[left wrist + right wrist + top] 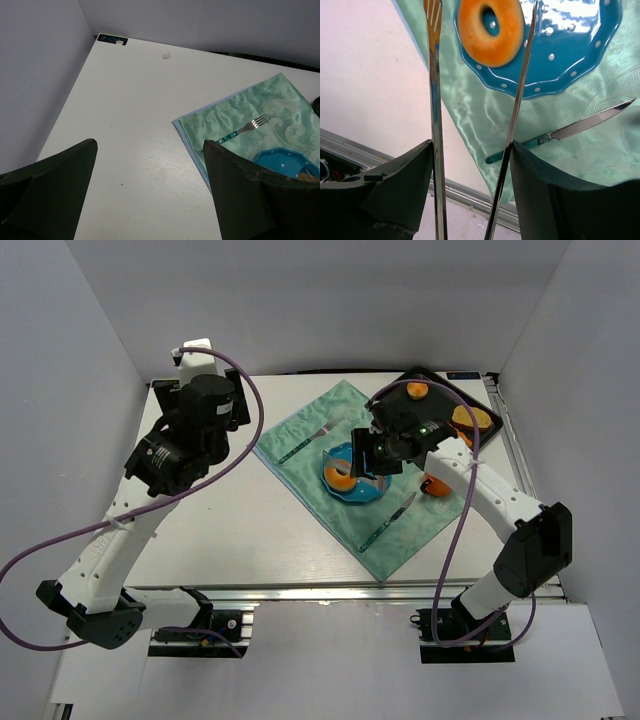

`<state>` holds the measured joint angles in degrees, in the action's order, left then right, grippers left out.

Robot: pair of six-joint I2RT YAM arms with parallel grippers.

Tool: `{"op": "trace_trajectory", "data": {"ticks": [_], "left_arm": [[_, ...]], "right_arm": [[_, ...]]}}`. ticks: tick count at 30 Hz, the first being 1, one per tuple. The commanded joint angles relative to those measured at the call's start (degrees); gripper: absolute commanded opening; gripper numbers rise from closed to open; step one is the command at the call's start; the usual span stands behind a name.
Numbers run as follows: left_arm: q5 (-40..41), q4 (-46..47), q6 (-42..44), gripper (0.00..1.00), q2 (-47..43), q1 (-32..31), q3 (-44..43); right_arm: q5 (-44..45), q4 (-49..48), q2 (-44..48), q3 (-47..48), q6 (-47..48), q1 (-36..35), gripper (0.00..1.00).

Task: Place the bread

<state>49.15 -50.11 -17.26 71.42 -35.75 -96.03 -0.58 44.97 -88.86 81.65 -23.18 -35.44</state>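
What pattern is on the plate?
The plate is blue with small white dots near its wavy rim, clearest in the right wrist view.

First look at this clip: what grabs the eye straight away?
The golden-orange ring-shaped bread lying on the scalloped blue dotted plate, at the middle of the pale green patterned cloth, stands out first. The right tool hangs over it gripping shiny metal tongs, whose open arms flank the ring. The left tool gapes empty over the white table at the left.

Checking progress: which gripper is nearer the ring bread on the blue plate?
Right. The right gripper, holding tongs, hovers above the bread on the blue plate; the left gripper sits well aside over the table.
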Motion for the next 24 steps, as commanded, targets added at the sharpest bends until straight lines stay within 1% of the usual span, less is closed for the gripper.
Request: {"op": "trace_trajectory", "data": {"ticks": [1,5,6,8,10,12,14,16,17,19,20,21,24], "left_arm": [[-0.63,0.71,-0.32,0.98,-0.84,-0.02,0.4],[-0.63,0.8,-0.06,0.98,-0.67,-0.02,0.32],[-0.46,0.8,0.03,0.98,-0.58,-0.02,0.23],[-0.28,0.71,0.21,0.98,-0.4,-0.02,0.05],[-0.19,0.98,0.56,0.98,-0.14,-0.02,-0.04],[-0.54,1.24,0.73,0.98,0.21,-0.02,0.14],[-0.89,1.24,1.17,0.98,0.83,-0.02,0.05],[-1.16,1.24,1.7,0.98,1.7,-0.02,0.05],[-1.07,1.24,1.79,0.98,2.14,-0.02,0.05],[-1.33,1.68,2.4,0.98,2.84,-0.02,0.23],[-1.33,1.94,2.49,0.98,3.02,-0.02,0.23],[-1.51,2.29,2.66,0.98,3.29,-0.11,0.23],[-1.59,2.99,3.1,0.98,4.69,-0.02,0.14]], "right_arm": [[2.16,0.91,3.43,4.74,-1.69,-0.42,0.66],[6.63,2.22,3.52,8.7,-4.24,-0.16,0.66],[8.99,2.4,3.08,9.75,-4.59,0.19,0.65],[10.68,2.05,2.12,13.17,-4.6,3.08,0.65],[10.08,0.57,-0.43,15.37,-3.29,8.53,0.65],[7.8,-0.76,-4.03,18.36,-2.31,12.57,0.65],[6.74,-1.9,-8.75,22.21,-0.39,18.54,0.65],[6.56,-1.64,-12.46,25.56,1.11,20.66,0.65],[6.73,-1.55,-16.13,29.06,2.86,21.37,0.65],[6.73,-1.38,-19.93,32.68,4.36,23.31,0.65],[6.91,-1.03,-23.6,34.53,5.33,23.83,0.65],[6.91,-0.94,-25.29,38.03,5.86,24.88,0.65],[6.65,-1.11,-31.28,43.4,6.57,26.82,0.65]]}}
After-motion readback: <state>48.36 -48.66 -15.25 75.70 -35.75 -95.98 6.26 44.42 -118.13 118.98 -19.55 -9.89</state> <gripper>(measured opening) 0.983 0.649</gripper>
